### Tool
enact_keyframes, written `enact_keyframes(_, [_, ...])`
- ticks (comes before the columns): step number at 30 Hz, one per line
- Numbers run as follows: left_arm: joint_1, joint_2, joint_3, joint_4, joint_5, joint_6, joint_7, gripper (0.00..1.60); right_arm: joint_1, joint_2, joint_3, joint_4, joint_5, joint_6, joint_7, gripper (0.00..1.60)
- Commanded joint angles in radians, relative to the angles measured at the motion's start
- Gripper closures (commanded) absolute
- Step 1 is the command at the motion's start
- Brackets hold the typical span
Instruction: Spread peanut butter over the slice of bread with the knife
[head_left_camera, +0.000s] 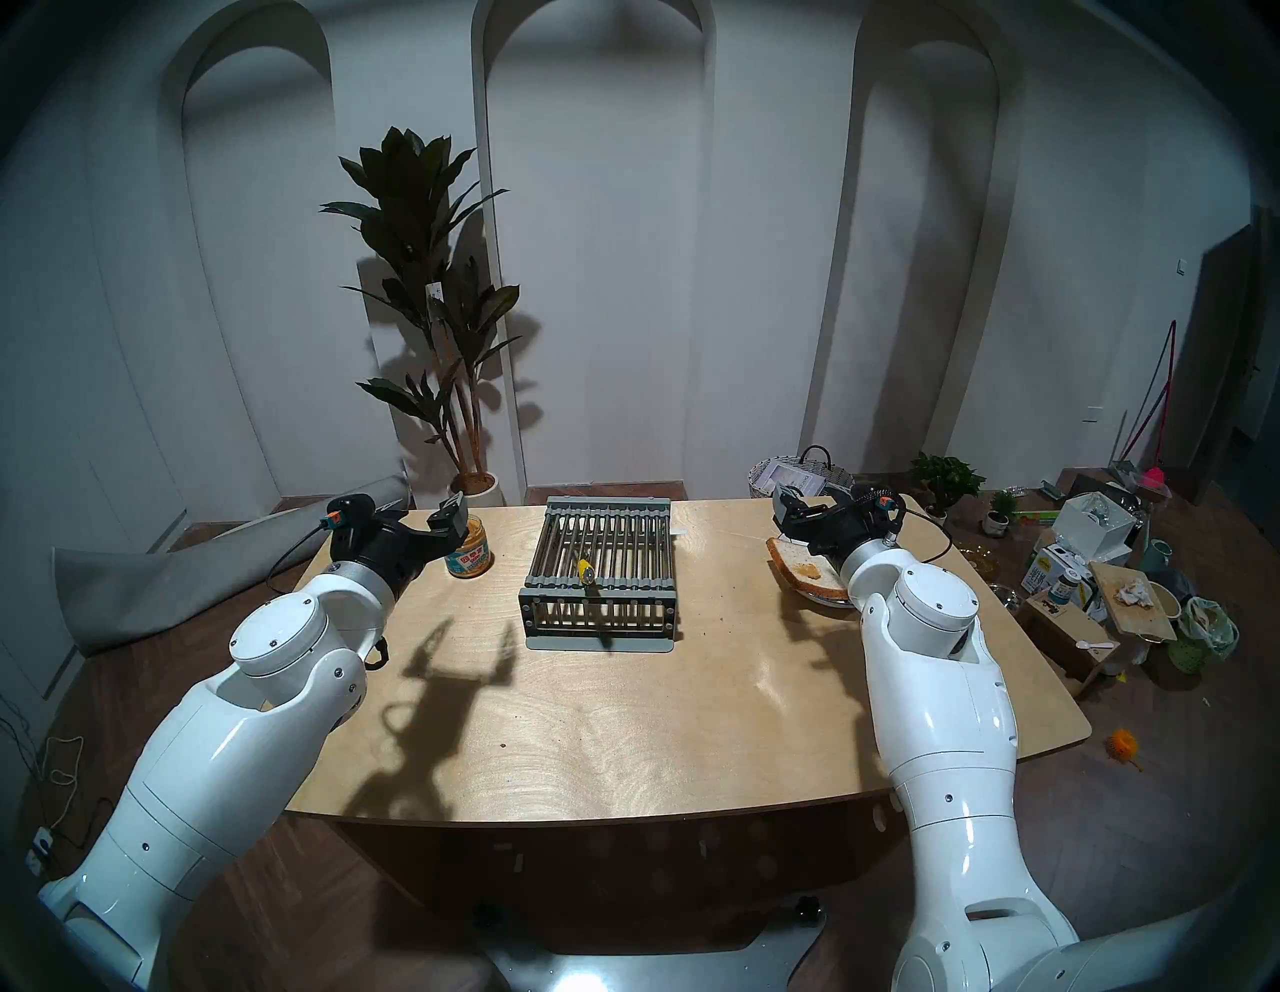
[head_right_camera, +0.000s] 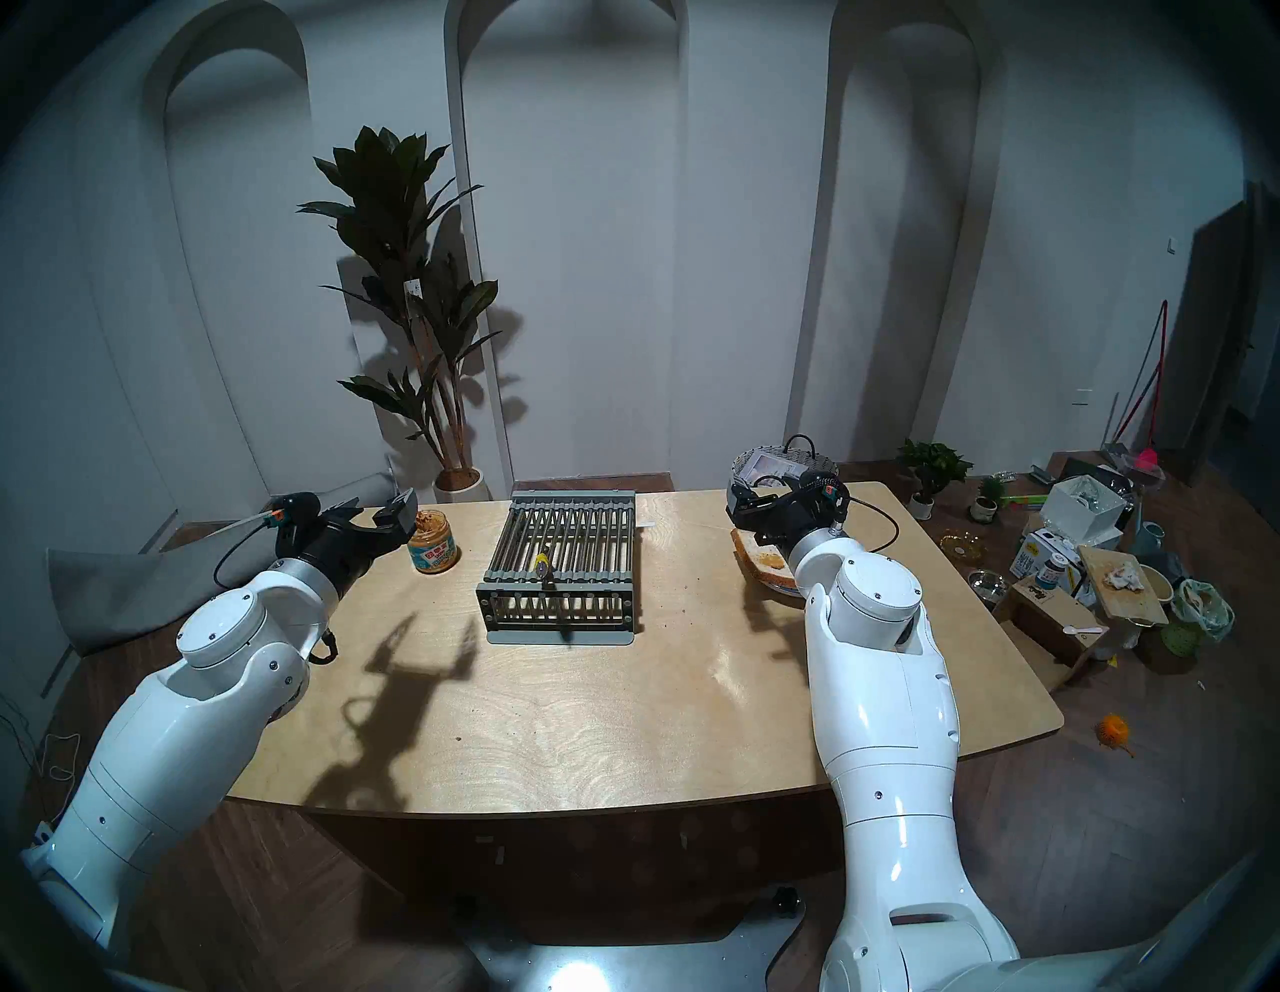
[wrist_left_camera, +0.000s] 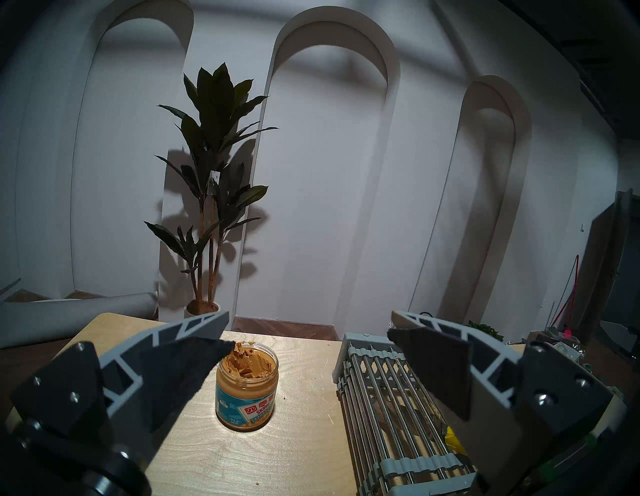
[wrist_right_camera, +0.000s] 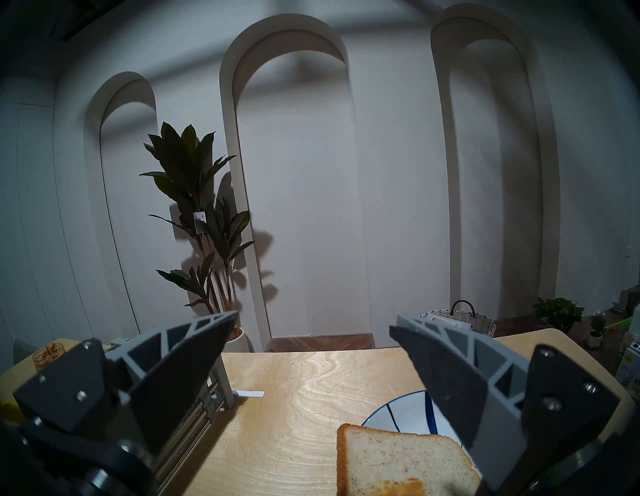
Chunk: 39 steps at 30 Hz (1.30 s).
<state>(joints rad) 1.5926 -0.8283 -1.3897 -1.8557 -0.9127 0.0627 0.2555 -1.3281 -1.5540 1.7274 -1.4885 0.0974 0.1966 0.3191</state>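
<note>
The slice of bread (wrist_right_camera: 398, 464) is lying at the bottom right of the right wrist view, overhanging the left rim of a white plate with blue stripes (wrist_right_camera: 398, 410), and a tan smear of peanut butter is showing on its near edge. In the left head view the bread is sitting right of centre, partly hidden by the right arm. The knife (head_left_camera: 586, 572) is resting with its yellow handle on top of the grey slatted rack (head_left_camera: 601, 547) at the centre of the wooden table (head_left_camera: 623, 727), its blade dropping between the bars. The open jar of peanut butter (wrist_left_camera: 246, 382) is standing at lower centre of the left wrist view, left of the rack.

The left gripper (wrist_left_camera: 308, 341) is hanging above the table with its jaws spread wide, gripping nothing, the jar just below its left finger. The right gripper (wrist_right_camera: 313, 327) is hovering over the bread and plate, jaws likewise spread and empty.
</note>
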Motion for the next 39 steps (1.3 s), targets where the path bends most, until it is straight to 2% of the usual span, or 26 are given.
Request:
enact_keyframes(1, [-0.022,0.002,-0.014,-0.012,0.000,-0.006,0.000,0.00,0.010,0.002,-0.001,-0.026,-0.001,-0.003,-0.001,0.00])
enact_keyframes(39, [-0.021,0.001,-0.015,-0.012,0.001,-0.005,0.000,0.00,0.010,0.002,-0.001,-0.026,0.000,-0.003,-0.001,0.00])
